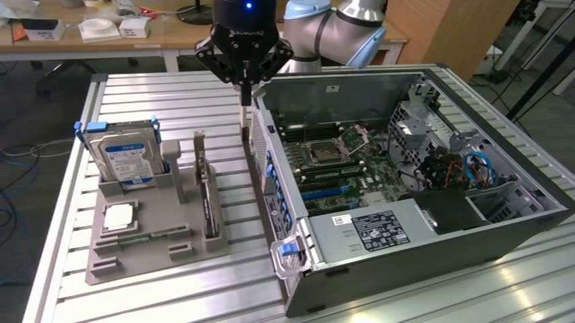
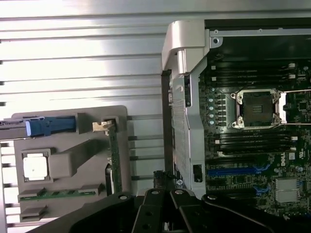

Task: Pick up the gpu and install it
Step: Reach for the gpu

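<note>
Grey tray holds the gpu on edge, its long axis parallel to the computer case wall. It sits below the gripper, toward the exterior view's left. The fingers are pinched together, empty.

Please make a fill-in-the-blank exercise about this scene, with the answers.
On the grey plastic tray, the thin dark gpu card stands on its ___.
The silver blue-labelled hard drive occupies the tray's exterior-view ___ side.
The open dark computer case lies on the exterior view's ___ of the tray.
Answers: edge; left; right.
</note>
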